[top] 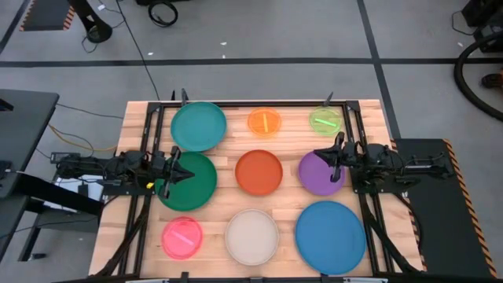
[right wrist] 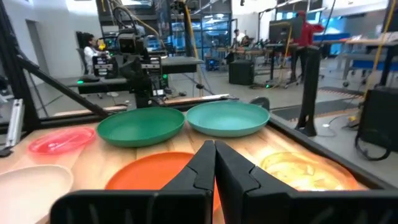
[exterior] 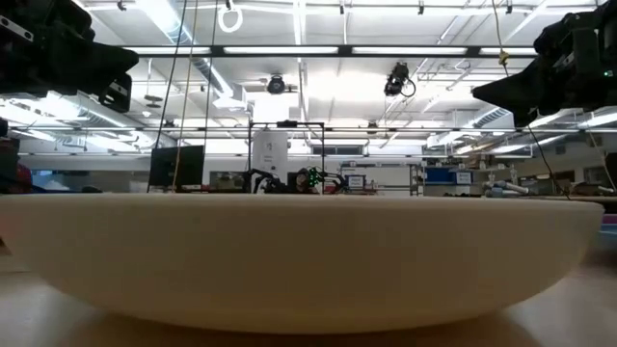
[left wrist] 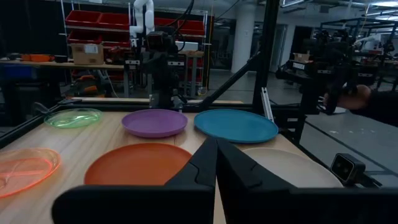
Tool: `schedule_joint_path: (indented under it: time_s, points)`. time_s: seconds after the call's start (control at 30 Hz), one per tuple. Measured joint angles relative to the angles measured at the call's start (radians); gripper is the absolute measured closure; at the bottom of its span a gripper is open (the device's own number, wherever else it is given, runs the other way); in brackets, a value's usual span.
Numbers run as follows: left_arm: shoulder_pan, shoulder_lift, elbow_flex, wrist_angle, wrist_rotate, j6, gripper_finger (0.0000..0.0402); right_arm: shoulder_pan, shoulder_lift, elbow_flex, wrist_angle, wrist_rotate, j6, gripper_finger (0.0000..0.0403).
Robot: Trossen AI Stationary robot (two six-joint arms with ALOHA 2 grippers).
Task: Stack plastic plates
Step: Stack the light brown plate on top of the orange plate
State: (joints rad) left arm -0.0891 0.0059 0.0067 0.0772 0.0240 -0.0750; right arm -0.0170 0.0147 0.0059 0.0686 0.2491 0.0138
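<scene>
9 plastic plates are lying singly on the wooden table (top: 134, 118) in a 3-by-3 grid, none stacked and only the teal and dark green ones touching. The far row is holding the teal plate (top: 198, 126), the small orange plate (top: 264, 122) and the small lime plate (top: 325, 120). The middle row is holding the dark green plate (top: 192, 185), the red-orange plate (top: 258, 172) and the purple plate (top: 318, 174). The near row is holding the small pink plate (top: 181, 237), the cream plate (top: 251, 236) and the blue plate (top: 330, 237), whose rim is sitting close to the table's near edge. Bare wood is showing between the rows, widest around the small plates.

The left gripper (top: 185, 174) is hanging above the dark green plate's left part, its fingers (left wrist: 202, 168) pressed together and grasping nothing. The right gripper (top: 317, 154) is hovering over the purple plate's far edge, likewise clenched on nothing. Both arms are reaching in from the table's sides, leaving the centre column open.

A black frame (top: 346, 106) is bordering the table's edges.
</scene>
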Motion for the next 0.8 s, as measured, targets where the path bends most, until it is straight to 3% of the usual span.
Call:
schedule_joint_path:
  time_s: [0.27,0.47,0.63,0.8]
  points:
    - [0.0,0.0,0.0,0.0,0.0,0.0,0.0388,0.0,0.0,0.0,0.142,0.013,-0.014,0.0385]
    - [0.0,0.0,0.0,0.0,0.0,0.0,0.0388,-0.001,0.007,0.001,0.396,0.178,0.006,0.0385]
    - [0.0,0.0,0.0,0.0,0.0,0.0,0.0388,0.003,0.08,0.0,0.448,0.062,0.037,0.0386]
    - [0.0,0.0,0.0,0.0,0.0,0.0,0.0388,0.034,0.291,0.0,0.561,0.054,0.125,0.0392]
